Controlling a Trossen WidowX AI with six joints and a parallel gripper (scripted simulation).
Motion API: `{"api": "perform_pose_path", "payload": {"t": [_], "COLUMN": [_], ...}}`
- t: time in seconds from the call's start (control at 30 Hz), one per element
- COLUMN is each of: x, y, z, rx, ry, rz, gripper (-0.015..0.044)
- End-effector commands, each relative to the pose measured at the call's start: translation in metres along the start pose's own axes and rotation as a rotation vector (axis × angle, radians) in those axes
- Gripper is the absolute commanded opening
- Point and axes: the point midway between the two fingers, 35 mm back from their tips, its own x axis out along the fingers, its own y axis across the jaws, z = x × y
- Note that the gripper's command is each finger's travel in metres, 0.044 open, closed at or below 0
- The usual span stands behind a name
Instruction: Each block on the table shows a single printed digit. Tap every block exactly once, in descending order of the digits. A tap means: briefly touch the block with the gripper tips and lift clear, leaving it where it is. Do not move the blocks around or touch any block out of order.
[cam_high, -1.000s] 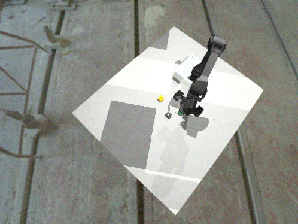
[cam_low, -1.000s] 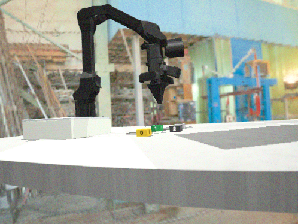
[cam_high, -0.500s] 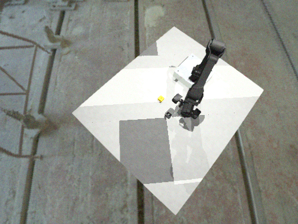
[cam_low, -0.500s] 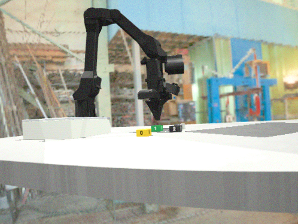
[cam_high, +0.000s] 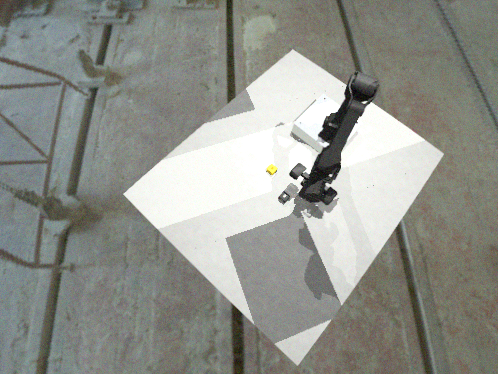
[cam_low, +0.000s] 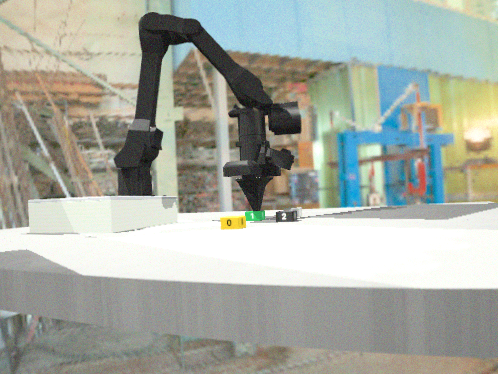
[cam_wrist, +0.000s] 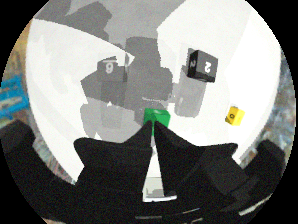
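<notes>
Green block (cam_low: 255, 216) (cam_wrist: 157, 116), directly beneath the pincer's tips (cam_low: 256, 210) (cam_wrist: 154, 123)

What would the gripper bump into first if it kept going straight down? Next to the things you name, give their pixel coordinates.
Probably the green block (cam_low: 254, 216) (cam_wrist: 158, 116) marked 1, right below the gripper (cam_high: 313, 199) (cam_low: 257, 211) (cam_wrist: 152, 123); its tips look very close, maybe already touching.

- The arm (cam_high: 341, 138) is reaching over the surface (cam_high: 200, 192).
- The yellow block (cam_high: 271, 169) is lying apart from the dark block (cam_high: 284, 196).
- The white box (cam_high: 312, 123) is sitting partly beneath the arm.
- Shadows are falling across the surface.
</notes>
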Motion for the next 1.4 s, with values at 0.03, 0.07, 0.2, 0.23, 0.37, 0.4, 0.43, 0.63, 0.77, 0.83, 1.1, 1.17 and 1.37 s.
{"api": "perform_pose_path", "payload": {"t": [0.03, 0.07, 0.2, 0.23, 0.37, 0.4, 0.43, 0.63, 0.77, 0.83, 1.1, 1.17, 1.37], "x": [-0.002, -0.009, -0.027, -0.027, -0.067, -0.084, -0.098, -0.109, -0.108, -0.108, -0.110, -0.110, -0.069], "y": [0.000, 0.000, 0.000, 0.000, 0.001, 0.001, 0.000, 0.000, -0.029, -0.054, -0.155, -0.164, -0.166], "z": [0.000, 0.000, -0.001, -0.001, 0.003, 0.002, 0.001, 0.000, 0.012, 0.019, 0.023, 0.021, 0.024], "rx": [0.000, 0.001, 0.003, 0.003, 0.003, 0.003, 0.003, 0.003, 0.010, 0.012, 0.004, 0.003, 0.003], "ry": [0.000, 0.001, 0.004, 0.004, 0.004, 0.004, 0.004, 0.004, 0.004, 0.003, 0.002, 0.002, 0.002], "rz": [0.000, -0.001, -0.003, -0.003, -0.002, -0.003, -0.003, -0.003, -0.002, -0.003, -0.015, -0.016, -0.016], "gripper": [0.0020, 0.0020, 0.0020, 0.0020, 0.0020, 0.0020, 0.0020, 0.0020, 0.0020, 0.0020, 0.0020, 0.0020, 0.0020]}}
